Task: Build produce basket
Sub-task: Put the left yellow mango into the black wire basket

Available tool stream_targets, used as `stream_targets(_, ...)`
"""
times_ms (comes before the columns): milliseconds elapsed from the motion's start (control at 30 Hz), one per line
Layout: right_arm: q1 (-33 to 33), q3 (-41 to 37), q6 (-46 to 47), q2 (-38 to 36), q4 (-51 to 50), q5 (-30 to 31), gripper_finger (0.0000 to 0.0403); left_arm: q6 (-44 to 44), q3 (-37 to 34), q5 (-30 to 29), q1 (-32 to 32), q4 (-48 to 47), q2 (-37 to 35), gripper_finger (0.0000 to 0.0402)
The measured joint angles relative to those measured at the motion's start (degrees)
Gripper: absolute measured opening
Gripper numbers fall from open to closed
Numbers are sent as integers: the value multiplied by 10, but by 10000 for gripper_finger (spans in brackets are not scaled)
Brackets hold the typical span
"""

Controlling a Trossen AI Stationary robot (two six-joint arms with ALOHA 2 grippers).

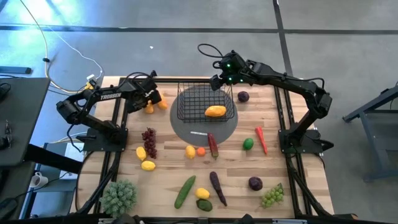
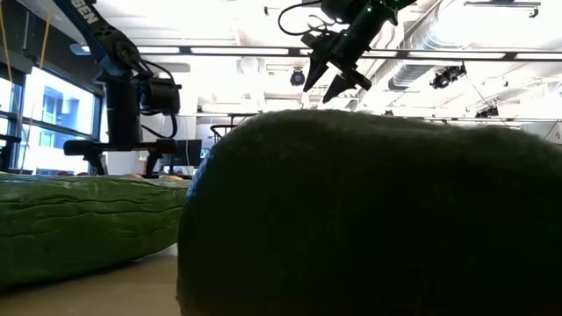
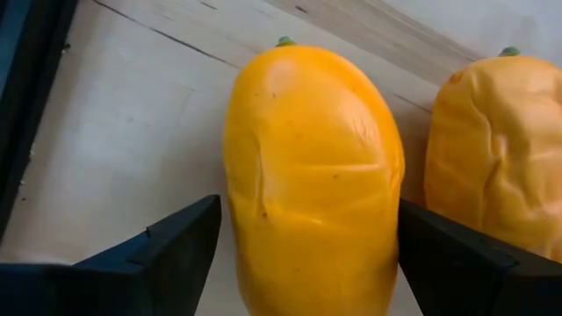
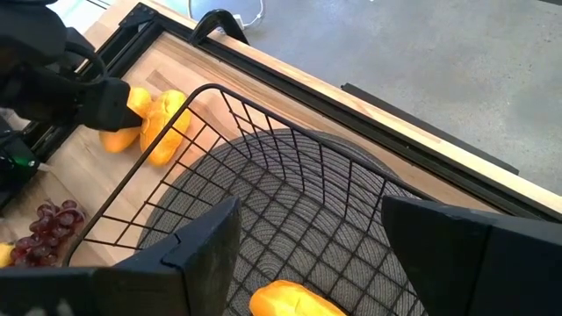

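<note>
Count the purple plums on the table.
2: one plum lies right of the basket, another plum sits near the front edge beside the green grapes. None looks hidden.

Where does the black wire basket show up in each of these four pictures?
High view: the basket sits at the table's far middle, on a grey disc, with one orange-yellow fruit inside.
Low view: only a bit of its rim shows, left of the middle; a big green shape fills the frame.
Left wrist view: not in it.
Right wrist view: the basket fills the middle, seen from above.
Shared landmark: the fruit inside.
</note>
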Motion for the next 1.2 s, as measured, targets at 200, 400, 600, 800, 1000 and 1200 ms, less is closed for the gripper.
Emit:
stream_targets(200, 0, 0, 0, 0, 0, 0, 257, 20, 0, 10, 12, 0, 0, 271)
stream_targets(400, 0, 0, 0, 0, 0, 0, 257, 38, 0, 12, 15, -1, 0, 225)
stream_targets(600, 0, 0, 0, 0, 0, 0, 257, 86, 0, 9, 15, -2, -3, 209)
stream_targets(800, 0, 0, 0, 0, 0, 0, 257, 109, 0, 9, 12, -3, -27, 207)
stream_targets(1000, 0, 0, 0, 0, 0, 0, 257, 125, 0, 8, 1, -2, -77, 206)
stream_targets(1200, 0, 0, 0, 0, 0, 0, 257, 137, 0, 9, -32, 16, -159, 206)
